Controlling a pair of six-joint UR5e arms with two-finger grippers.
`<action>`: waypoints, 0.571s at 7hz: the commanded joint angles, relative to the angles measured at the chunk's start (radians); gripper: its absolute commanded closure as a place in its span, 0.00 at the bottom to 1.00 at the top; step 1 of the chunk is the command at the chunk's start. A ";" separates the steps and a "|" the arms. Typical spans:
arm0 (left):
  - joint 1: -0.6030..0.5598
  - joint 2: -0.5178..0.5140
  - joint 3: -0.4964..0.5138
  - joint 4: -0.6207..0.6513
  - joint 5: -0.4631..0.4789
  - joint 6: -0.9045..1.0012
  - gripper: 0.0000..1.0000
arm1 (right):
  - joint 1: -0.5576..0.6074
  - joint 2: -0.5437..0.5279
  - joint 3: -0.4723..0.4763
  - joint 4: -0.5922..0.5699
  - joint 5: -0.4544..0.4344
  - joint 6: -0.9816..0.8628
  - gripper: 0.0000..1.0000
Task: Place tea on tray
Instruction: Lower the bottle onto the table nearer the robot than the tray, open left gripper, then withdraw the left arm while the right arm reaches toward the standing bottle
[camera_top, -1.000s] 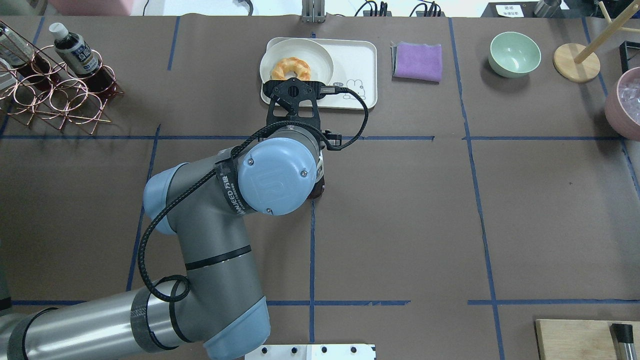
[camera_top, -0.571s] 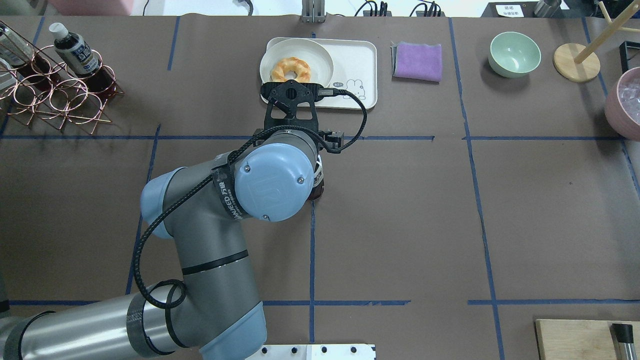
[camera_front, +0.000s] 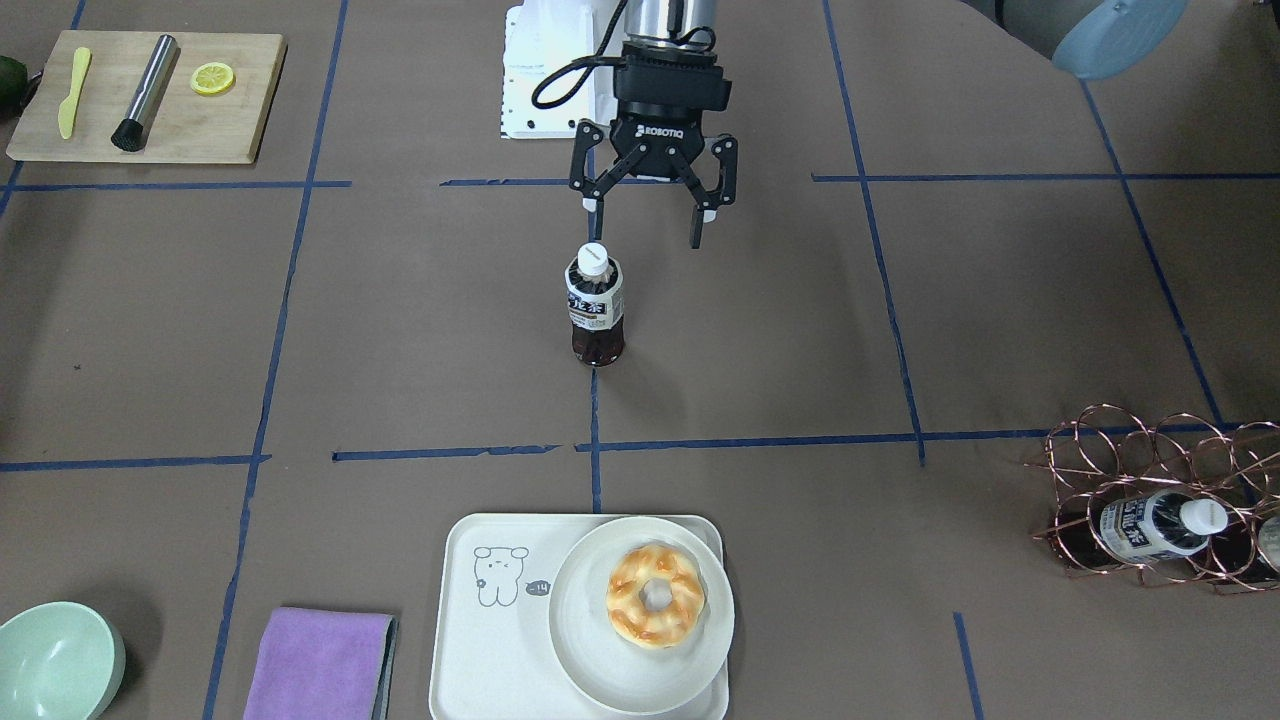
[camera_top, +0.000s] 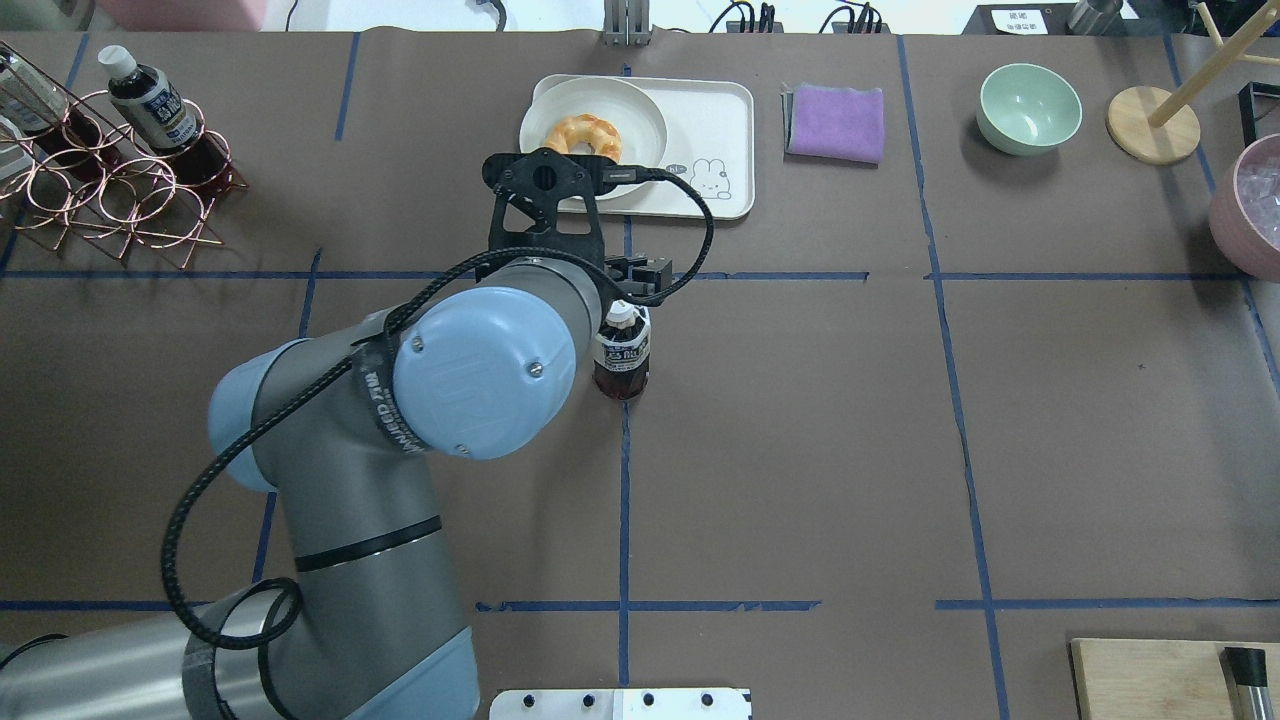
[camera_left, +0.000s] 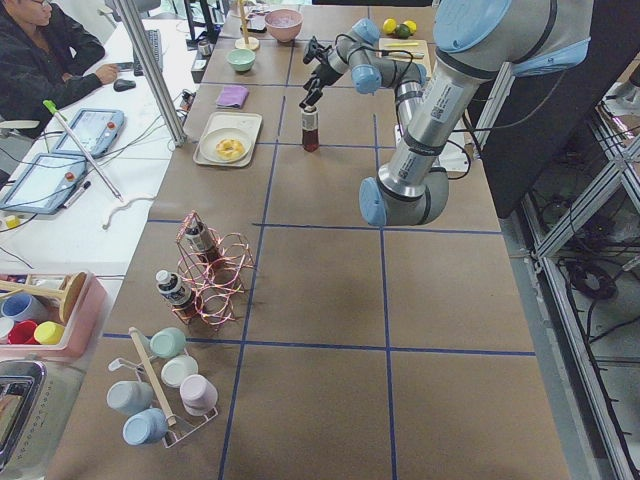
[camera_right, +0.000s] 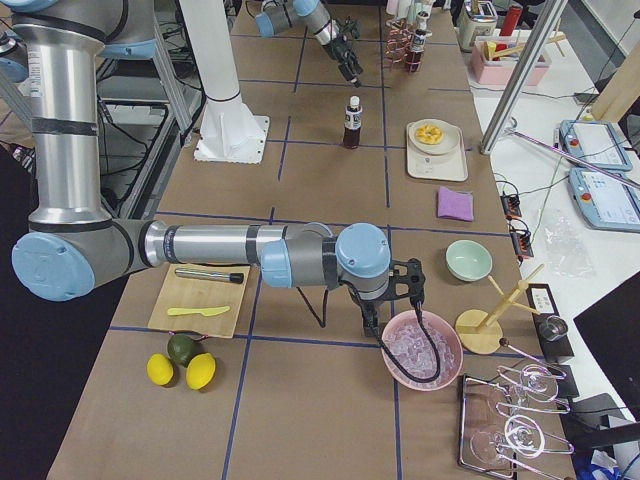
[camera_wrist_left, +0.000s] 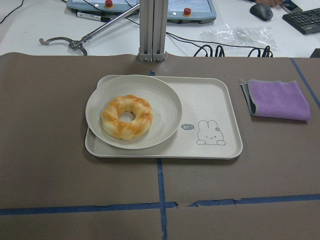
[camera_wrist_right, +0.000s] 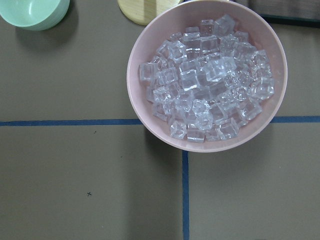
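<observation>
Your left gripper (camera_front: 645, 222) has pulled back off the tea (camera_front: 595, 310), jaws spread and empty. The tea still needs carrying to the tray (camera_front: 480, 650).

Bottle (camera_front: 595, 305) stands mid-table, well apart from the tray (camera_front: 480, 640). In the overhead view the tray is beyond it, plate (camera_front: 590, 655) on the tray's left half, doughnut (camera_front: 655, 597) on the plate. Cloth (camera_front: 320, 665) is right of the tray, bowl (camera_front: 55, 665) further right, wire rack (camera_front: 1130, 470) far left.

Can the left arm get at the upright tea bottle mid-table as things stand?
Probably yes. The left gripper hangs open close above the tea, slightly off to one side. The tea stands upright by itself on the table, and nothing next to it blocks a descent.
</observation>
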 joint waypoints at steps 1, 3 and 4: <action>-0.108 0.155 -0.080 0.014 -0.103 0.044 0.00 | -0.055 0.041 0.050 0.001 -0.003 0.002 0.00; -0.243 0.299 -0.099 0.000 -0.235 0.250 0.00 | -0.142 0.122 0.122 0.001 -0.034 0.194 0.00; -0.324 0.334 -0.103 0.009 -0.356 0.321 0.00 | -0.234 0.203 0.164 -0.010 -0.103 0.346 0.00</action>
